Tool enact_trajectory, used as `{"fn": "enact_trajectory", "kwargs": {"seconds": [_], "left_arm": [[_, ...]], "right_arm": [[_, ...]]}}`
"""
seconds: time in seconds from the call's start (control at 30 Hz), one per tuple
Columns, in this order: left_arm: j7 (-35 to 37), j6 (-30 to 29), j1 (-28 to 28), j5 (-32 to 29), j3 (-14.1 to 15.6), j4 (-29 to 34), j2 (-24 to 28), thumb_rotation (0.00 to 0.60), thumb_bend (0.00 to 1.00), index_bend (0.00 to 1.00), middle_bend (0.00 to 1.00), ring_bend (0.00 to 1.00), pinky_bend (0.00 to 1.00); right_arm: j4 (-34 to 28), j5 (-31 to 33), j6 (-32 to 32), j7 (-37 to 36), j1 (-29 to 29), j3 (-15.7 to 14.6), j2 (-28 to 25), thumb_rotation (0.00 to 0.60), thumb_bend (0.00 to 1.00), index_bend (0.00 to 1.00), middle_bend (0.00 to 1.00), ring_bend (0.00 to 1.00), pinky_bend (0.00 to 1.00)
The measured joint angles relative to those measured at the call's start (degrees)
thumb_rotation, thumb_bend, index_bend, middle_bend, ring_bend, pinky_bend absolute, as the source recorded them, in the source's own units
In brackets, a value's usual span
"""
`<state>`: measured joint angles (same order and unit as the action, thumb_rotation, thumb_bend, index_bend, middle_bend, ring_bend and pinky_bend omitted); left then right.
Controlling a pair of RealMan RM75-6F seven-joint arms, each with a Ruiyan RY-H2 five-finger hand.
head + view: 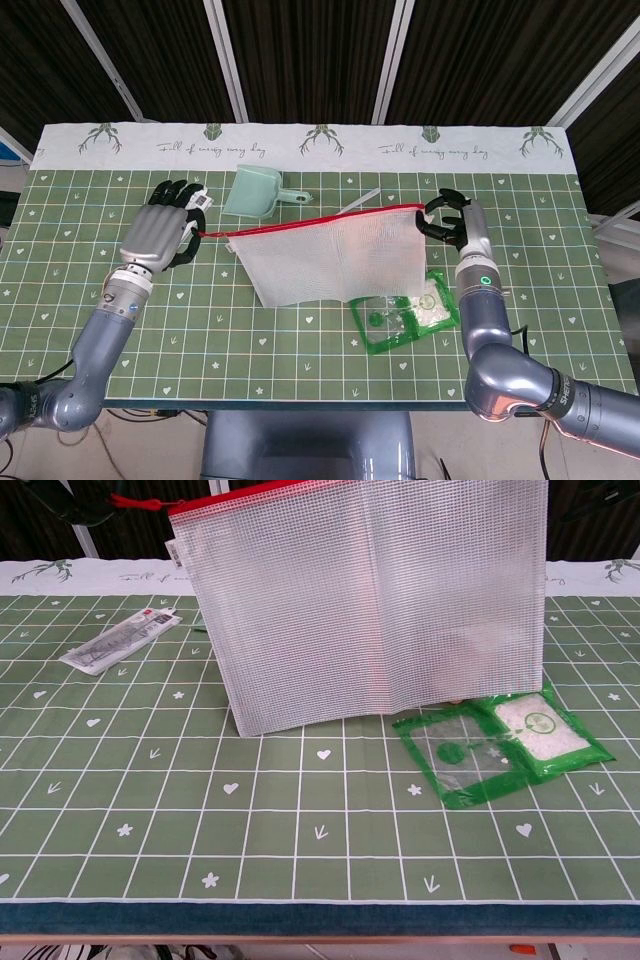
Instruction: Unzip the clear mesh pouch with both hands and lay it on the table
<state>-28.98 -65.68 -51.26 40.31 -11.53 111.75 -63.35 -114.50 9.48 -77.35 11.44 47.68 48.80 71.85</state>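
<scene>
The clear mesh pouch (335, 260) with its red zipper edge (310, 220) hangs upright above the table, its lower edge touching the mat. My right hand (450, 220) grips its top right corner. My left hand (165, 225) is out to the left and pinches the red zipper pull cord (215, 235), which is stretched taut from the pouch's top left corner. In the chest view the pouch (370, 600) fills the upper middle, with the red pull (135, 500) leading off to the left. Both hands are only dark shapes at that view's top edge.
A green plastic sachet (405, 315) lies on the mat under the pouch's right end, also seen as the sachet (505, 745) in the chest view. A mint-green scoop (255, 190) sits behind the pouch. A flat white packet (120, 642) lies at the left.
</scene>
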Motion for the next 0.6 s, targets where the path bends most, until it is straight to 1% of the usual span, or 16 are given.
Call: {"fn": "enact_trajectory", "kwargs": {"seconds": [0.6], "left_arm": [[1.9, 0.6, 2.6, 2.4, 0.2, 1.7, 2.5, 0.600, 0.51, 0.61, 0.11, 0.00, 0.00]], "right_arm": [[-2.2, 0.4, -0.6, -0.5, -0.1, -0.2, -1.2, 0.600, 0.54, 0.66, 0.17, 0.01, 0.21]]}}
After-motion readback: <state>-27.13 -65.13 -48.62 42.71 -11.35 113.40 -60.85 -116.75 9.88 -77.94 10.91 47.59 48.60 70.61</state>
